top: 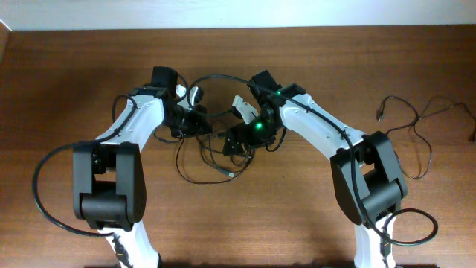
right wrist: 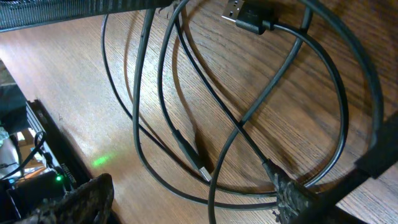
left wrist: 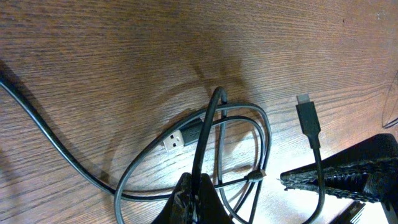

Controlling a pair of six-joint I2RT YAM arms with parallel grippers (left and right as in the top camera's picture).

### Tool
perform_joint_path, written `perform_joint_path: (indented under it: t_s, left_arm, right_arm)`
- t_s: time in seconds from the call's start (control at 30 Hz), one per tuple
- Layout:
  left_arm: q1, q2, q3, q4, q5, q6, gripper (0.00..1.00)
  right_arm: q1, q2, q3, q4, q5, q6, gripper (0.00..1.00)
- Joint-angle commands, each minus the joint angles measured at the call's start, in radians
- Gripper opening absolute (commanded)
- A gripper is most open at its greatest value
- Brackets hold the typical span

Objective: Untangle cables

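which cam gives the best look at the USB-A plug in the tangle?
Left wrist: the USB-A plug lies unobstructed on the table, its metal end pointing left, inside a cable loop. Right wrist catches a similar plug at the top edge, partly cropped. Overhead shows the tangle; plugs are too small to identify.

1. Two robot arms are showing in the overhead view: the left arm (top: 134,126) and the right arm (top: 320,126).
2. Two cable groups are lying on one wooden table (top: 74,74): a tangled bundle (top: 204,160) between the arms, and a separate loose cable (top: 416,130) near the right edge.
3. Three plug ends are showing in the left wrist view: a USB-A plug (left wrist: 176,140) and two slim plugs (left wrist: 308,118).
4. Two plug ends are showing in the right wrist view: a USB-A plug (right wrist: 239,12) and a small plug (right wrist: 202,171).
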Motion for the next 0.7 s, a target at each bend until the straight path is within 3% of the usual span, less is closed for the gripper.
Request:
perform_joint_path:
  t_s: [0.0,0.13,0.23,0.43,0.53,0.6,0.67]
  left_arm:
    - [0.002,0.002,0.006,0.002,0.013,-0.008,0.00]
    - [0.002,0.002,0.006,0.002,0.013,-0.008,0.00]
    - [0.002,0.002,0.006,0.002,0.013,-0.009,0.00]
    - [0.002,0.002,0.006,0.002,0.013,-0.009,0.00]
    - [0.002,0.002,0.006,0.002,0.010,-0.009,0.00]
    - [0.002,0.002,0.006,0.002,0.010,-0.008,0.00]
    - [0.002,0.002,0.006,0.002,0.010,-0.008,0.00]
  right_arm:
    - [0.001,-0.034,0.021,0.000,0.060,-0.013,0.86]
    - [-0.001,-0.033,0.020,-0.023,0.447,0.221,0.94]
    - [-0.001,-0.033,0.011,-0.045,0.561,0.317,0.96]
    - [-0.003,-0.033,0.009,-0.008,0.523,0.317,0.99]
    - [-0.003,-0.033,0.009,0.022,0.393,0.317,0.99]
    - [-0.003,-0.035,0.010,0.023,0.363,0.314,0.93]
    - [-0.003,-0.058,0.010,0.035,0.258,0.190,0.93]
